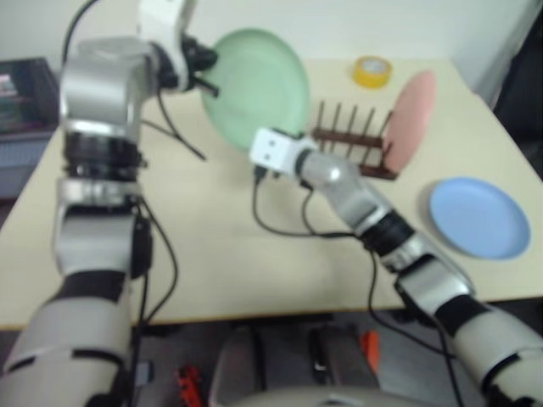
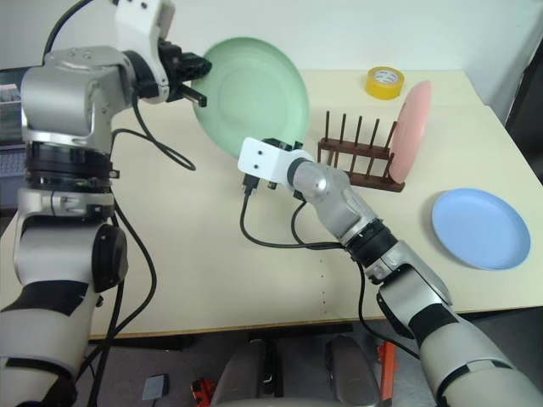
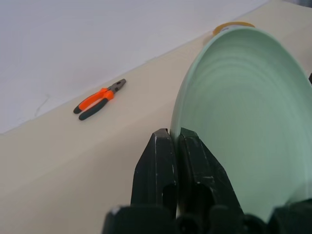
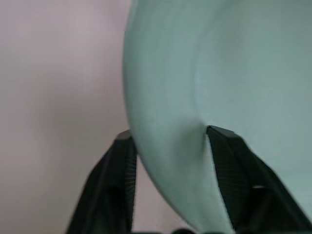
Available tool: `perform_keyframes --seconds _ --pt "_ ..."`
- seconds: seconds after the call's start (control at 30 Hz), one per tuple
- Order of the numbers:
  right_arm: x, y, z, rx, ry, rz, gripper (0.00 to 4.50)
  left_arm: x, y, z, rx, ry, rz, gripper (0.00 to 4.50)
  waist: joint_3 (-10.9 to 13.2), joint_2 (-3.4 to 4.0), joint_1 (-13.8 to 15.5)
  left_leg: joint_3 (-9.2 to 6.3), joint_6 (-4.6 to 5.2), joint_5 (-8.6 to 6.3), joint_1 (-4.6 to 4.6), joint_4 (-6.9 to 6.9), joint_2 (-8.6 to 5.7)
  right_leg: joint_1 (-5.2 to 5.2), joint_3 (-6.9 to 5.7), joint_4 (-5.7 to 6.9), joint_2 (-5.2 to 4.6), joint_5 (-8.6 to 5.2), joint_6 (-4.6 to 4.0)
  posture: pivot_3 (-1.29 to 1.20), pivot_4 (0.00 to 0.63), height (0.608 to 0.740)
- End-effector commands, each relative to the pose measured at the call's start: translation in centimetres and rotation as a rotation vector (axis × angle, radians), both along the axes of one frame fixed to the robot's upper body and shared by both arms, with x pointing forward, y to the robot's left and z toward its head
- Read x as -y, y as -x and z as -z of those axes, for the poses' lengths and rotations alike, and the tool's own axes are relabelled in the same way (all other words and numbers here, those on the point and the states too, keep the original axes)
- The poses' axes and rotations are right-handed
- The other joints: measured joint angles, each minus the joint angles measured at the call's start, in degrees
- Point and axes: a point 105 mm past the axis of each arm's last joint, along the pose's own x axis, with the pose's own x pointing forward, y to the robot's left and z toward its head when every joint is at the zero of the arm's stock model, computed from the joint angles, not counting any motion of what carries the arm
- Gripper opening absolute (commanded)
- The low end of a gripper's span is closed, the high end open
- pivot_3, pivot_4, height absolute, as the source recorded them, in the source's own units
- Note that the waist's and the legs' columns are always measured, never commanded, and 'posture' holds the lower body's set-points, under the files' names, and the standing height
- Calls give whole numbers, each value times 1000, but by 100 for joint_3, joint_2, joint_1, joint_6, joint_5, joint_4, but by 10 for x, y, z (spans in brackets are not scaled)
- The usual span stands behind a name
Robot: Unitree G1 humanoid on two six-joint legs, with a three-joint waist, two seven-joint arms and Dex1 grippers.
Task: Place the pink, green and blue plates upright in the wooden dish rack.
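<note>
In the head views, the round pale green plate (image 2: pixel 254 91) is held on edge above the cream table (image 2: pixel 212 254), its rim clamped in the closed left gripper (image 2: pixel 197 87). The right gripper (image 2: pixel 288 151) is at the lower rim of this plate. Just beyond the right gripper stands the small dark brown wooden dish rack (image 2: pixel 361 157) with thin upright pegs; the round pink plate (image 2: pixel 412 129) stands upright at its far end, and the other slots are empty. Behind the rack lies a yellow roll of tape (image 2: pixel 384 82), and the round blue plate (image 2: pixel 480 227) lies flat, well apart to the right. In the left wrist view, the two black fingers (image 3: pixel 161 170) pinch the green rim, and orange-and-black pliers (image 3: pixel 100 99) lie well apart from them. In the right wrist view, the right fingers (image 4: pixel 122 180) stand partly open on both sides of the green rim; I cannot tell whether they touch it.
</note>
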Motion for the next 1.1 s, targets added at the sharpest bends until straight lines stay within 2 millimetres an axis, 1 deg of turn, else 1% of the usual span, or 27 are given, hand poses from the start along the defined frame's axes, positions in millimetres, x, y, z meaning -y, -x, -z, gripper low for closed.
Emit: perform_keyframes --seconds 0.03,0.1,0.13,0.5,0.53,0.57,0.6,0.73,0.8,0.9,0.93,0.97,1.03,1.07,1.1 --pt "-6 1 -30 97 -43 -17 949 6 6 -16 57 14 26 0 0 0 1 0 0 0 0 0 0 0 0 0 -1 0 0 0 150 740" --pt "-6 1 -30 100 -43 -15 226 6 7 -16 57 15 26 0 0 0 2 0 0 0 0 1 0 1 0 1 -1 0 0 0 150 740" --pt "-6 1 -30 101 -43 -14 29 5 7 -16 56 17 25 0 0 0 2 -1 -1 1 0 1 -1 1 0 1 -1 0 0 0 150 740" --pt "-2 0 -33 121 -49 -6 29 6 8 -16 57 3 32 0 0 0 2 -1 -2 1 1 1 -1 1 -1 2 -1 0 -1 0 150 740" --pt "-2 0 -34 127 -55 -8 0 5 8 -17 57 5 31 510 0 0 2 -1 -2 1 1 1 -1 1 -1 2 -1 0 -1 0 150 740" --pt "-2 0 -35 132 -60 -8 0 4 9 -18 55 10 34 695 0 0 1 -1 -2 1 1 1 -2 1 -1 2 -1 0 -1 0 150 740" --pt "-2 0 -37 139 -65 -8 0 2 10 -18 52 11 36 1019 0 0 2 0 -2 1 1 1 -1 1 0 2 -1 0 -1 0 150 740" --pt "0 -1 -43 167 -92 1 0 -8 11 -18 45 -5 31 2475 0 0 -9 0 -3 2 2 1 -2 1 0 2 -1 0 -1 0 150 740" --pt "2 -1 -46 179 -100 3 0 -19 13 -24 53 -7 15 3160 0 0 -18 1 -3 2 2 0 -2 0 1 2 0 1 -1 0 150 740" --pt "2 -1 -47 186 -107 0 0 -28 18 -35 79 -1 33 4344 0 0 -18 -2 -3 2 3 -3 -1 0 -2 2 5 0 -2 0 150 740" --pt "3 0 -49 188 -116 -7 0 -32 25 -45 106 12 68 4430 0 0 -18 -2 -3 2 3 -3 -1 0 -3 2 6 0 -2 0 150 740" --pt "3 1 -51 190 -123 -12 0 -34 37 -62 157 38 138 4430 0 0 -18 -2 -3 2 3 -3 -1 0 -2 2 6 0 -2 0 150 740" --pt "5 2 -55 180 -155 -30 0 -43 62 -86 237 72 257 4430 5 -7 -45 1 -4 2 3 -3 0 -2 -1 0 6 0 -2 0 150 740" --pt "6 3 -57 175 -169 -36 0 -45 69 -91 261 74 292 4430 5 -7 -49 1 -4 2 2 -4 1 -2 -1 -2 6 0 -3 0 150 740" --pt "11 4 -65 146 -235 -39 0 -51 78 -93 282 86 338 4430 5 -7 -50 1 -4 2 2 -5 2 -2 -1 -3 5 0 -3 0 150 740"
